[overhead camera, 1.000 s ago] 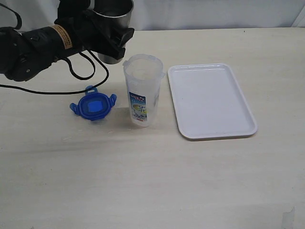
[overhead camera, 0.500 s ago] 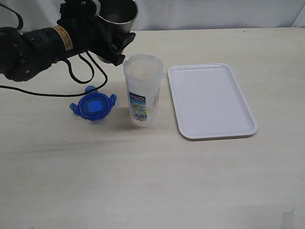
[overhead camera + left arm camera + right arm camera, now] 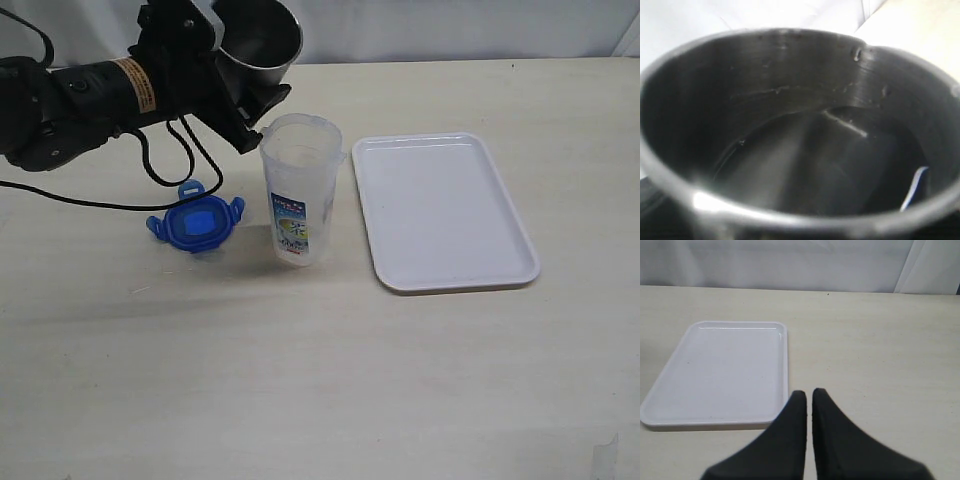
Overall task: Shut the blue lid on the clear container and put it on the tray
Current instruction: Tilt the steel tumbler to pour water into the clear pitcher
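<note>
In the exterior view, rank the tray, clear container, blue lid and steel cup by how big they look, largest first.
1. tray
2. clear container
3. blue lid
Unranked: steel cup. It is cropped by the picture's top edge and partly hidden, so comparing it with the lid is unsure.

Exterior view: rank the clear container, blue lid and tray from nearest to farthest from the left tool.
From the left tool, which holds the steel cup:
1. Clear container, right beside the tool.
2. Blue lid, lying left of the container.
3. Tray, on the far right.
</note>
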Tool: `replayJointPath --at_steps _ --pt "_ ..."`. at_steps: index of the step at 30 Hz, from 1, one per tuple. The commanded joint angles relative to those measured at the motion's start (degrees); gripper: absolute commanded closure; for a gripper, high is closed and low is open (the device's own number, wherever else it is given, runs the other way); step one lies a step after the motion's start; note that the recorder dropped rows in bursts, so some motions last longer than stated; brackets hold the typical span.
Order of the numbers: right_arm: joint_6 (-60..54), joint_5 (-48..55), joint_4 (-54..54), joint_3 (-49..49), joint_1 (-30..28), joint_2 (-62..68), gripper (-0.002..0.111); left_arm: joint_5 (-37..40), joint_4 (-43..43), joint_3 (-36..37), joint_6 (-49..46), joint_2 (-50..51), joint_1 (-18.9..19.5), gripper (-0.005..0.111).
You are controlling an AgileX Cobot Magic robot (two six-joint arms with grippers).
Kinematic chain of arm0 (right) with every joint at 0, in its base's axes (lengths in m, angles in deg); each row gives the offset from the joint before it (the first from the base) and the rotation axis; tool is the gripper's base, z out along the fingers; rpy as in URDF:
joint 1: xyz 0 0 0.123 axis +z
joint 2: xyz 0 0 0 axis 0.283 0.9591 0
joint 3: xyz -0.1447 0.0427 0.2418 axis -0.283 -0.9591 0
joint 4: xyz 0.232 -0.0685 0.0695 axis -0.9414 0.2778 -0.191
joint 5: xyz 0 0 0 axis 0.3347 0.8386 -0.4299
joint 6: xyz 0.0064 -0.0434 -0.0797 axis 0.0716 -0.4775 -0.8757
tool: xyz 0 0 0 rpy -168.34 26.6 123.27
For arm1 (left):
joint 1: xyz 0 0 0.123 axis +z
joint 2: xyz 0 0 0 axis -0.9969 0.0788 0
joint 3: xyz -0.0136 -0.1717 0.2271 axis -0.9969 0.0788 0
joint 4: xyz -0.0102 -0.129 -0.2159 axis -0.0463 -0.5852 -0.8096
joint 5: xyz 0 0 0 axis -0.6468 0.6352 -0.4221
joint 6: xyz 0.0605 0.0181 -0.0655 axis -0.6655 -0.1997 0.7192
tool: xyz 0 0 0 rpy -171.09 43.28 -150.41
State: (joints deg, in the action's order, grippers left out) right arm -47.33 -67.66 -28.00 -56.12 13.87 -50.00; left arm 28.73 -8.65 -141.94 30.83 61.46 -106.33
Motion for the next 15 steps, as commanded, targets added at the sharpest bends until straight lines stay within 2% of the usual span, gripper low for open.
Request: replayJointPath --at_steps 1,15 --pt "0.0 -0.9 -0.1 -0.2 0.0 -0.3 0.104 -4.7 -0.5 -0.9 -3.2 -1.2 -0.2 0.107" --pt "0.0 -0.9 -0.1 -0.2 0.0 -0.3 0.104 -4.7 -0.5 -0.9 -11.3 -1.2 -0.2 0.107"
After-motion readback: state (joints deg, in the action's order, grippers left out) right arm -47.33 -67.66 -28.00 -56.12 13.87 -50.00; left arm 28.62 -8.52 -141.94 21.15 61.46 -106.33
